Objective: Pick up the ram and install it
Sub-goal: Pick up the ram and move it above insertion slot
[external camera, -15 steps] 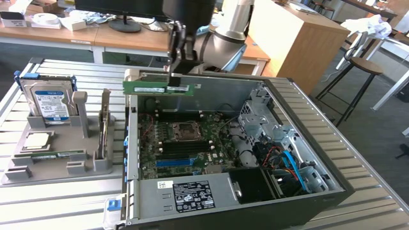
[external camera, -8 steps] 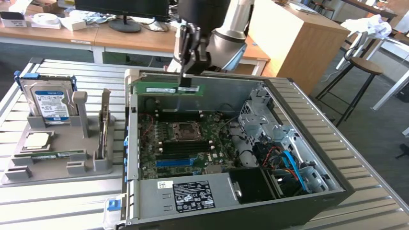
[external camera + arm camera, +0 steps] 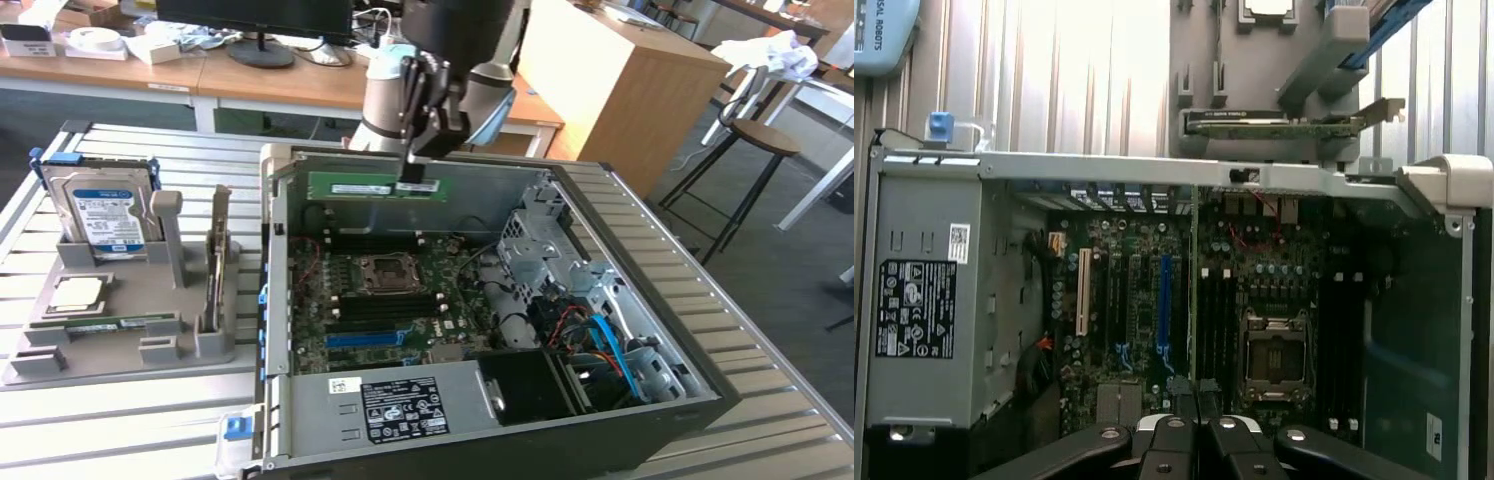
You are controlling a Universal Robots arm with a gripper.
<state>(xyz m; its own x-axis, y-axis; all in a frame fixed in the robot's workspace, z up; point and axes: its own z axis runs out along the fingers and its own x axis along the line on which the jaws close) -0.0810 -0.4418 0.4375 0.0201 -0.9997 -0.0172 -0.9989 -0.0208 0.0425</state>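
Claw [image 3: 411, 178] pressed together on the ram [image 3: 354, 187], pinching its top edge a bit toward the exterior view's right of the stick's middle. Ram is in the air with its long side level and its label face toward the exterior camera. It hangs over the middle of the open PC case [image 3: 694, 400], well short of the case's far wall. Not seated: it's clear of the motherboard [image 3: 400, 300], and the dark memory slots either side of the CPU socket [image 3: 387, 270] lie below it, the near set about straight under it and the other set farther

Wrist view looks straight down into the case: black fingers [image 3: 1172, 440] close together, with the board's CPU socket, a blue slot [image 3: 1164, 300] and a white slot [image 3: 1084, 290] beneath. Can't make out the stick itself between the tips there

On the table [image 3: 120, 430], at the exterior view's left of the case, is a grey fixture [image 3: 134, 345]:
- hard drive [image 3: 91, 210] upright at the far end
- CPU chip [image 3: 74, 293] lying flat in the middle
- spare stick [image 3: 114, 324] lying flat in its groove toward the near end
- expansion card [image 3: 218, 260] standing on edge on the side closest to the case

Power supply [image 3: 400, 400] with its label sits at the case's near side, blue cables [image 3: 607, 345] in the bay at the exterior view's right
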